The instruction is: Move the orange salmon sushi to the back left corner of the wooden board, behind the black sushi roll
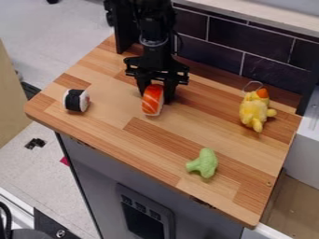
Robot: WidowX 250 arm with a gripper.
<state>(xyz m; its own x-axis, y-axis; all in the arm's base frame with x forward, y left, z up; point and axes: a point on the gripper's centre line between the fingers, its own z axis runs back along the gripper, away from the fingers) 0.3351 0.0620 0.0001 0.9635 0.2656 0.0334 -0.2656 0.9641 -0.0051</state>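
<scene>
At the right edge of the view, a smooth, white, box-like unit [306, 156] stands beside the table [124, 128]; whether it holds anything cannot be told.

The black tool [156, 95] hangs down over the wall side of the table, right at a toy piece of salmon sushi [152, 100]. Whether the tool is spread or pinching the sushi, I cannot tell. The sushi is oblong and rounded, orange with pale stripes on top and white along its lower end. To the left, well apart, sits a short, thick roll [76, 100], white with a broad black band. Near the wall on the right is a soft yellow plush bird [253, 111] with an orange tip and a thin wire-like ring [252, 86]. Toward the front edge lies a green, broccoli-shaped toy [204, 163] with a stubby stalk and a rounded, lumpy head.

The table top is wood, made of joined strips in light and reddish brown, with a rounded left corner. Behind it rises a wall of dark tiles [268, 44] with pale joints. Below the front edge is a grey cabinet front [93, 175] with a dark, framed panel [144, 219]. The pale, speckled floor [40, 161] carries a small black object [35, 143].
</scene>
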